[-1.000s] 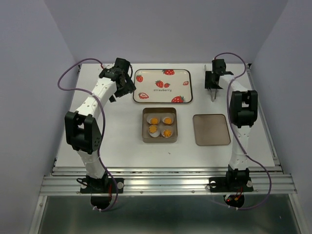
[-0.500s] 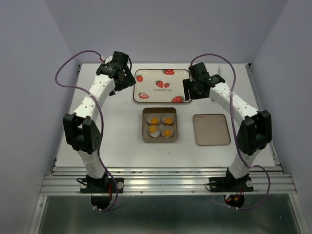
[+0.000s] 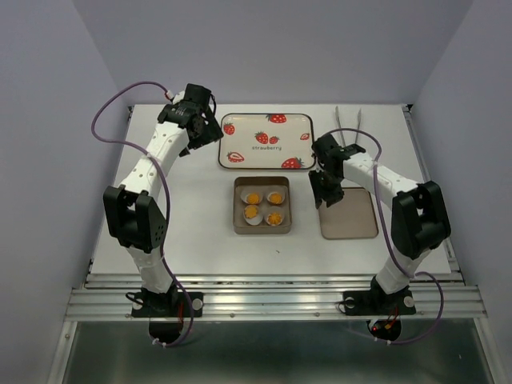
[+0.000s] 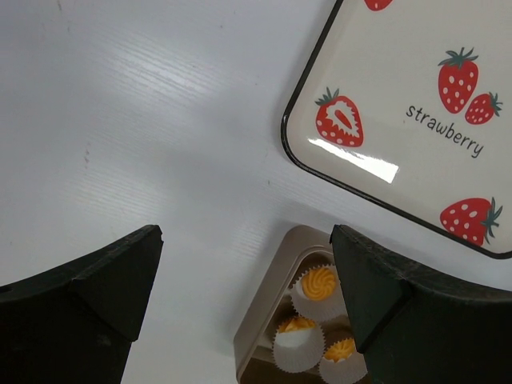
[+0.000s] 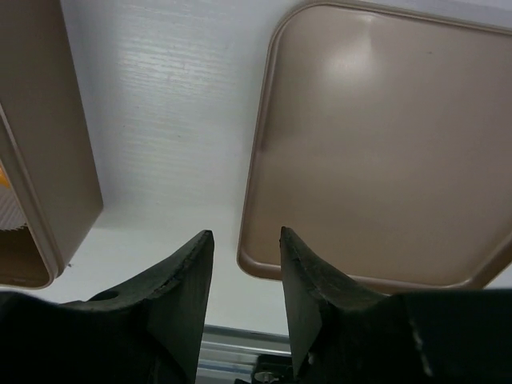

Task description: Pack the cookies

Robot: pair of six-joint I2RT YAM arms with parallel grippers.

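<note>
While the left claw (image 4: 244, 236) gapes (wide), the right claw (image 5: 246, 234) points down, barely parted.

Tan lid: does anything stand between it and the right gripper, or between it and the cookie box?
Nothing visible. The right gripper sits over the left edge of the tan lid; only bare table separates the lid from the cookie box.

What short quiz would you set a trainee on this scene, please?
1. True or false: all four cookies sit in the box.
2. The right fingers hover above: A) the tongs; B) the left edge of the lid; C) the strawberry tray.
3. Which arm's fingers are spread wider?
Key: 1 true; 2 B; 3 the left fingers.
</note>
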